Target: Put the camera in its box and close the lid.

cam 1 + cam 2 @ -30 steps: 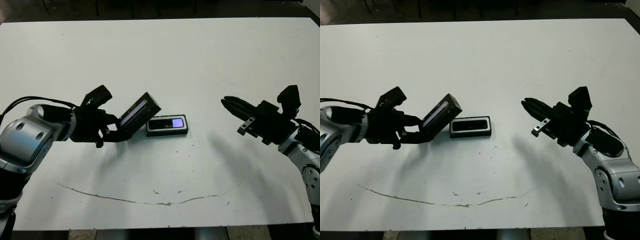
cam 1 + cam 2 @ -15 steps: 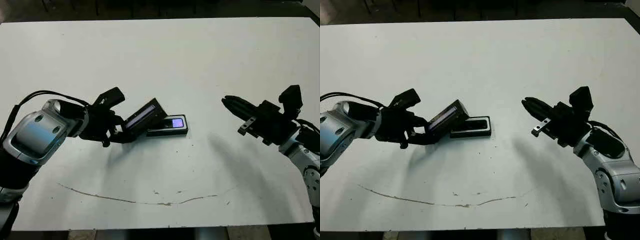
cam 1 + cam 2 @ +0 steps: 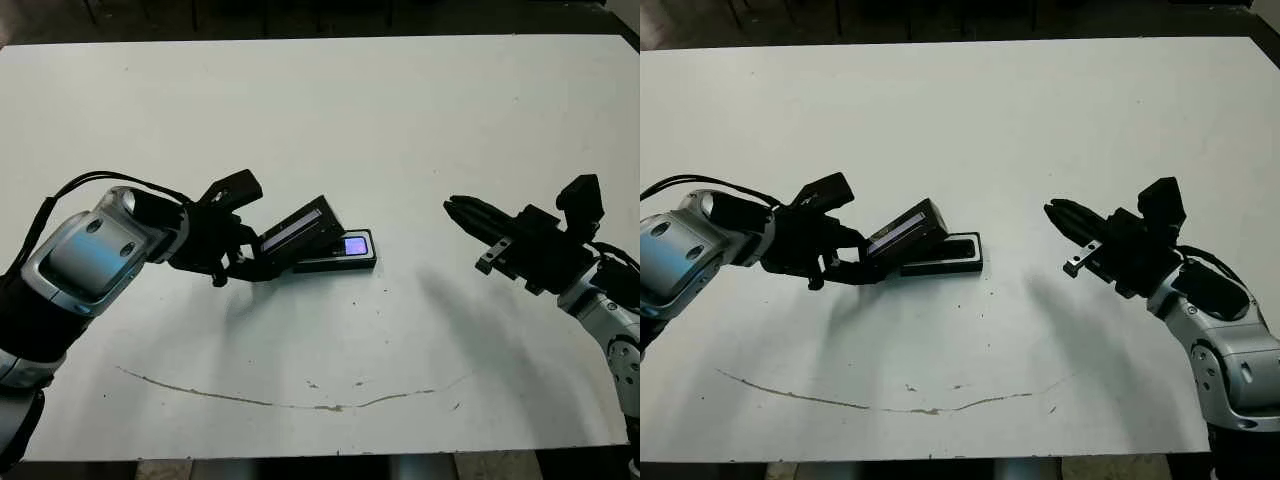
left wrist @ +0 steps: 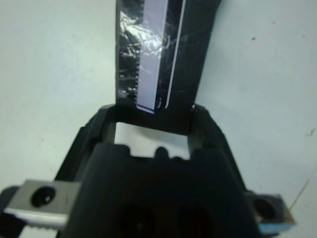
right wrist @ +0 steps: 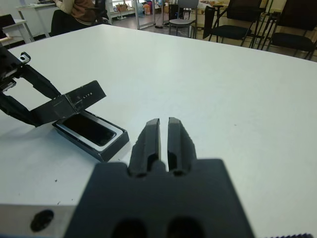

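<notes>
**Lid held tilted over the box, camera already inside**

On the wide white worktop (image 3: 330, 120), the left gripper (image 3: 245, 262) holds the lid (image 3: 300, 232) by its left end, fingers clamped on it, the piece slanting down over the left part of the box (image 3: 338, 262). The box sits at mid-table with the camera (image 3: 345, 248) lying in it, lit screen toward the right. The lid looks stiff, light and glossy, likely to slip in a loose pinch; an end or edge hold seems soundest. The right gripper (image 3: 1052, 211) hovers well to the right, fingers nearly together and empty. A faint curved scuff mark (image 3: 280, 402) runs along the near side; nothing blocks the lid's way down.
</notes>
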Motion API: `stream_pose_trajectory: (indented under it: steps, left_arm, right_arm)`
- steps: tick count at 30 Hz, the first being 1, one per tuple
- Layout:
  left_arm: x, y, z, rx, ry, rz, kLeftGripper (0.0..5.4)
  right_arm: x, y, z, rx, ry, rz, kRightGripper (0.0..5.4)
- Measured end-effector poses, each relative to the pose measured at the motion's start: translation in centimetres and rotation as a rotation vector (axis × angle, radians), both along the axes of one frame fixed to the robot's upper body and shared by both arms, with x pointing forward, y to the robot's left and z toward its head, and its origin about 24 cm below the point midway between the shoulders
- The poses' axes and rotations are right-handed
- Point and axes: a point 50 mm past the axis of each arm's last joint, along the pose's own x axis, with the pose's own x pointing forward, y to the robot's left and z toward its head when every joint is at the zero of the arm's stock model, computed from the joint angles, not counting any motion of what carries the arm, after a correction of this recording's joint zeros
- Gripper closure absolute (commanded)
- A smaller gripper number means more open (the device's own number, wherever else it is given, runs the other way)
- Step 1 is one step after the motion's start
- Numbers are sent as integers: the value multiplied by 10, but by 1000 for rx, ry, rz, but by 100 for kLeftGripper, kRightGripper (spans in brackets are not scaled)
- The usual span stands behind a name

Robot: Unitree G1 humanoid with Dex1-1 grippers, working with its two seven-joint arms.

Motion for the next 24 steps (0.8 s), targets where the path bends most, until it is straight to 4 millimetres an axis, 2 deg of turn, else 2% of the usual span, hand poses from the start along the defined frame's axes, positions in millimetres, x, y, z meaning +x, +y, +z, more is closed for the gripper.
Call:
stream_pose_trajectory:
  steps: [10, 24]
  left_arm:
    - [7, -8, -4, 16, -21, -53, 289]
    - [8, -15, -5, 32, -22, -83, 289]
  right_arm:
    - [-4, -2, -4, 3, 16, -2, 540]
    - [-6, -3, -2, -2, 11, 0, 540]
